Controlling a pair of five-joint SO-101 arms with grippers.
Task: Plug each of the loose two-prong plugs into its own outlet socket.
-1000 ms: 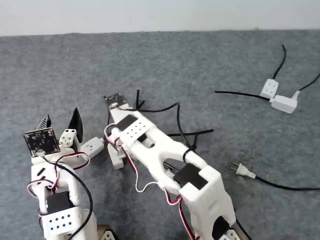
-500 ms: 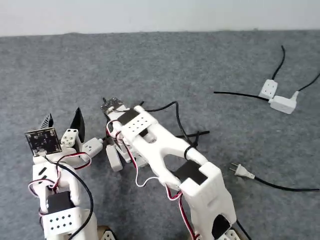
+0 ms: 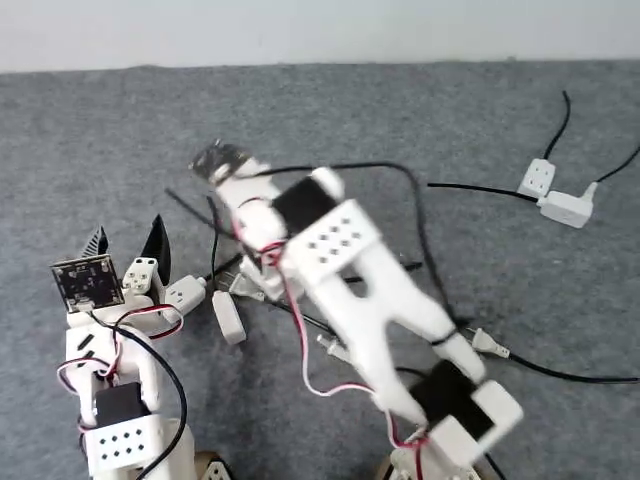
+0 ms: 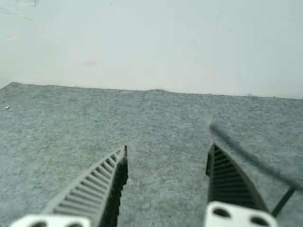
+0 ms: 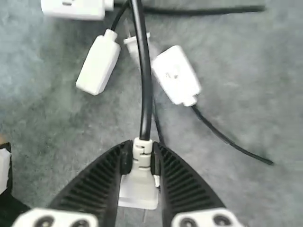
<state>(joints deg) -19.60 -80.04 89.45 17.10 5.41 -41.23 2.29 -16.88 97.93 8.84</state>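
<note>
Plug [image 5: 137, 188], pinched tight in the right claw [image 5: 141, 150], next needs its prongs aimed at the socket [image 3: 228, 318] left of centre.

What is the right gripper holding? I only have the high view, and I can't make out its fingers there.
Observer: The right gripper is shut on a white plug. Its black cord runs out past the fingertips.
Operator: What lies ahead of it?
Observer: An oblong white piece and a squarer white block lie on the carpet. The held cord passes between them.
Operator: And the left gripper?
Observer: The left gripper is open, with bare carpet between its fingers and nothing gripped.
</note>
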